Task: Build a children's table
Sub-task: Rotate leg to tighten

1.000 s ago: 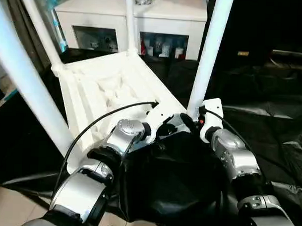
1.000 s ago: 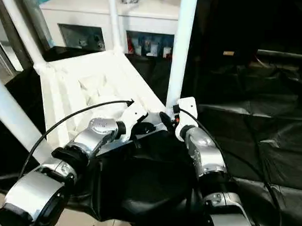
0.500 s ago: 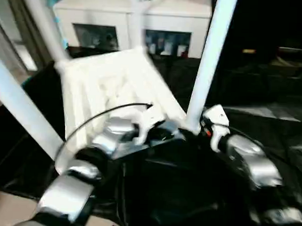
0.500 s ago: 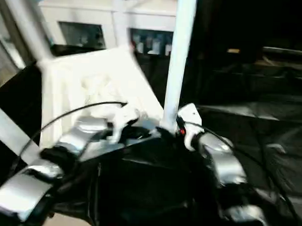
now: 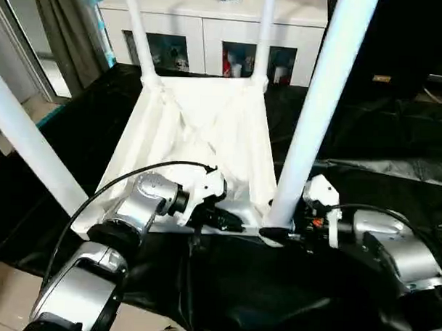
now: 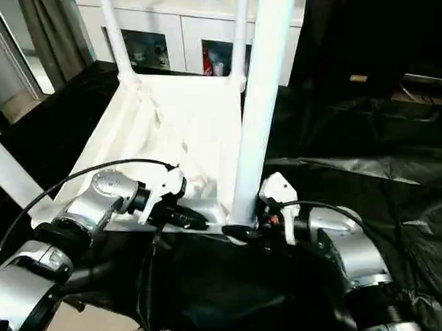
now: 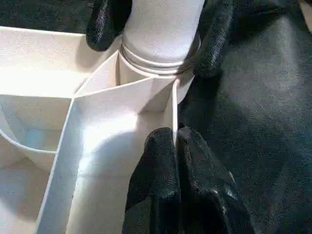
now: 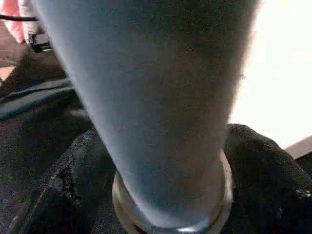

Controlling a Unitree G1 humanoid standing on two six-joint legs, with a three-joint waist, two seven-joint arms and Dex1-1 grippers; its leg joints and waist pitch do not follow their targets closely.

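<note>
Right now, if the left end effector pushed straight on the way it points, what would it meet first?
Probably the near right leg's base, seated in its corner socket just ahead. The left end effector is pinched on the tabletop's rim.

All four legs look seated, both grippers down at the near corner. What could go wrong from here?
1. The left gripper pinches only a thin rib of the tabletop; if the table gets lifted or flipped from this hold, it may slip or flex the rib.
2. The right gripper clamps the near leg at its base; any sideways pull could lever the leg in its corner socket.
3. The black sheet is wrinkled, so the table could snag if dragged.
</note>
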